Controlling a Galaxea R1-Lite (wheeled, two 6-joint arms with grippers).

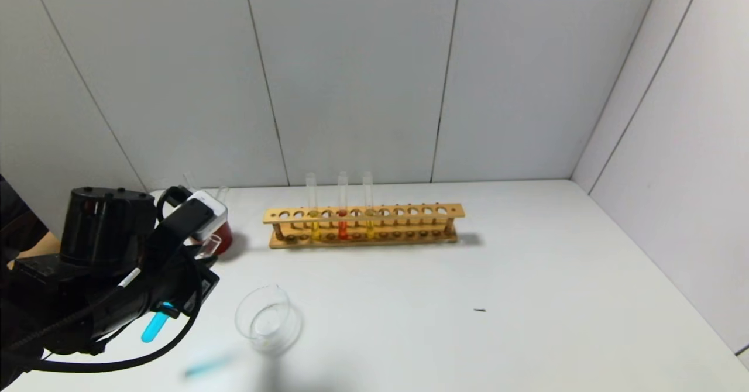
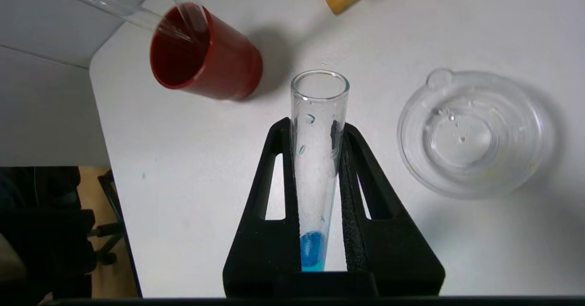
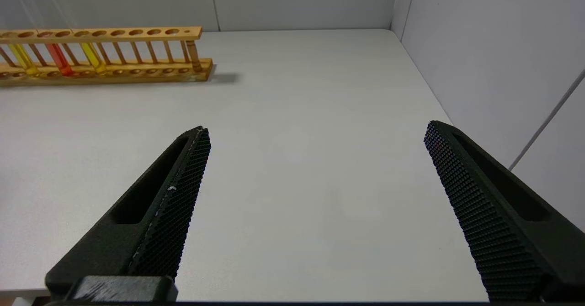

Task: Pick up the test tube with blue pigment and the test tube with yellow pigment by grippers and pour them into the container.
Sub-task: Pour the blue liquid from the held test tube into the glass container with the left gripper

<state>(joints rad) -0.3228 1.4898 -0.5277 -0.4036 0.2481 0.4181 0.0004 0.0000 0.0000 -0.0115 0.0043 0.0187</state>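
My left gripper (image 1: 186,275) (image 2: 315,130) is shut on the test tube with blue pigment (image 1: 155,326) (image 2: 318,169). It holds the tube tilted above the table, mouth up and away, with the blue liquid pooled at the low end. The clear glass container (image 1: 266,320) (image 2: 473,134) stands just beside the tube and holds only a few clear droplets. Two test tubes with yellow pigment (image 1: 314,219) (image 1: 369,219) stand in the wooden rack (image 1: 409,212), also in the right wrist view (image 3: 23,59) (image 3: 93,55). My right gripper (image 3: 317,132) is open and empty over bare table.
A red-orange tube (image 1: 342,225) (image 3: 58,60) stands between the yellow ones. A dark red cup (image 1: 225,237) (image 2: 215,64) with empty clear tubes (image 2: 114,9) leaning in it sits behind my left gripper. Grey walls close the back and right. A small dark speck (image 1: 480,309) lies on the table.
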